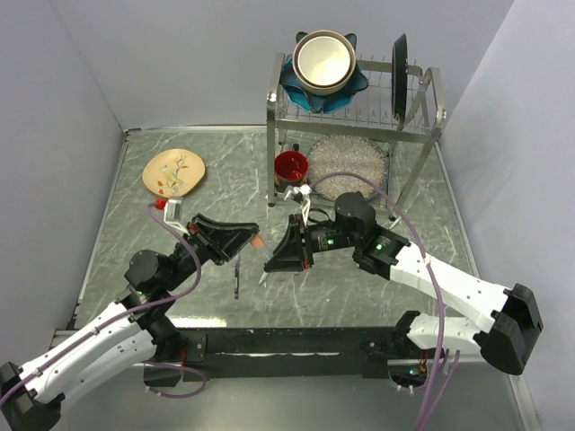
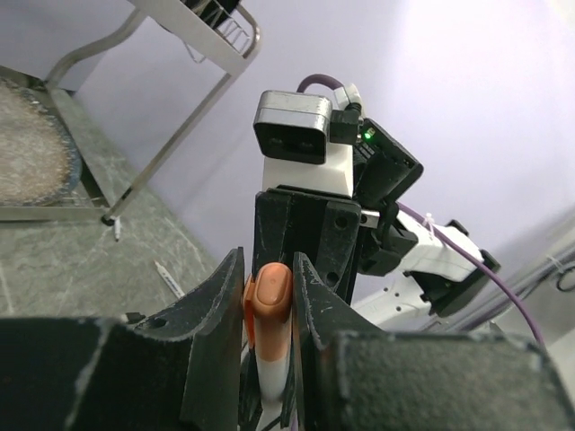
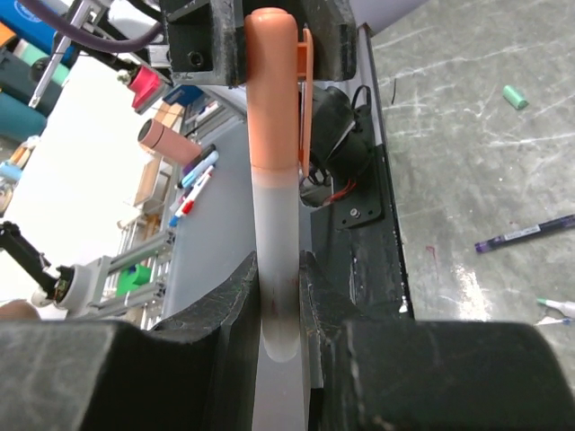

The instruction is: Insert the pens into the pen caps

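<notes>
A grey marbled counter [image 1: 332, 296] carries a wire-metal dish rack [image 1: 359, 126] at its far side, with a round glittery silver plate [image 1: 350, 162] and a red cup [image 1: 291, 166] under it. A tan patterned plate [image 1: 174, 172] lies far left.

Above the middle of the counter the two black pincers meet tip to tip. The right pincer [image 3: 276, 274] is clenched on the barrel of a white plastic marker pen [image 3: 274, 233]. The left pincer [image 2: 268, 274] is clenched on the salmon-orange plastic cap [image 3: 272, 90] that sits over the pen's other end. The pen's long axis runs straight from one pincer to the other, cap end pointing into the left pincer and bare end back into the right one. The seam where cap meets barrel shows clearly in the right wrist view; how deep the pen sits inside I cannot tell. From above, the fingers leave part of the orange cap and part of the white barrel in view.

A dark thin pen [image 3: 526, 233] lies flat on the counter. Near it a white pen with a green tip [image 3: 557, 307] is cut off by the picture's edge. A small teal-green cap [image 3: 514, 96] lies well apart from them.
</notes>
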Controlling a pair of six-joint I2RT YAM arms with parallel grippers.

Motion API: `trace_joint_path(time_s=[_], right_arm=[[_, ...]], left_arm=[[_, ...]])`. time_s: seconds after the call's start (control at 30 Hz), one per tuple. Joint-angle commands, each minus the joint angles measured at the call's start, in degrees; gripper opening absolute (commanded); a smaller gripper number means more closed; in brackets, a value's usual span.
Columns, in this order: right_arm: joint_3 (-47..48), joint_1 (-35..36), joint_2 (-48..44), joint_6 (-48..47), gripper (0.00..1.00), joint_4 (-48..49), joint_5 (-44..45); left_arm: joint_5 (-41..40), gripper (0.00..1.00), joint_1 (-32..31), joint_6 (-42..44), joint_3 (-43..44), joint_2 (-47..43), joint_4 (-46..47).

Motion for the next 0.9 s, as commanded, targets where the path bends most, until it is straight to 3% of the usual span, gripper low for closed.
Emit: trace_joint_path(time_s=[0.0,0.07,0.1,0.17,0.2,0.27,0.3,0.4,0.53,0.67,0.77,0.87], right_arm=[[7.08,-3.72,1.30,0.06,0.00,17.01,12.57],[1.91,-3.45,0.60,-0.46,0.00,17.02,11.95],[0.05,-3.45,-0.45,-1.33,0.00,16.58,12.21],[-5.47,-3.27,-1.94,-1.95,0.00,16.31,12.74],[-7.16,-3.36,-3.69,-2.39,0.00,15.97,12.83],[-12.08,-3.27,-5.72,-2.92,0.00,14.65,12.92],[-13.84,-3.27,-7.73,-2.92,0.00,14.21,13.96],[-20.43,-3.18,-11.43,-1.09,0.00,12.10,18.95],[-25.62,-2.48,-12.85,5.06,0.00,8.85,28.52],[-23.88,1.20,-10.75,11.04,0.02,1.57,40.32],[-18.53,6.30,-4.87,14.46,0.03,-2.83,48.04],[-13.16,8.85,5.13,20.16,0.05,-3.64,50.00]], left_arm=[[12.80,0.01,-5.04,6.09,6.20,4.54,-23.21],[4.58,0.01,-5.04,9.18,14.28,6.39,-27.90],[2.34,0.08,-4.95,11.63,16.83,8.49,-30.18],[-5.54,0.38,-4.95,12.96,24.83,10.96,-36.07],[-7.76,0.59,-4.95,14.19,27.47,13.49,-37.66],[-10.49,0.71,-4.95,15.69,34.15,15.53,-41.70],[-12.95,0.83,-4.95,16.65,37.65,16.84,-42.59],[-15.68,0.99,-4.95,18.15,40.41,17.82,-44.79],[-21.64,0.99,-4.95,18.77,38.93,15.63,-45.85],[-29.57,0.99,-4.95,19.03,33.31,11.59,-46.02],[-34.82,0.99,-4.95,18.69,29.35,8.34,-47.42],[-39.33,0.99,-4.95,17.89,26.71,4.30,-49.89]])
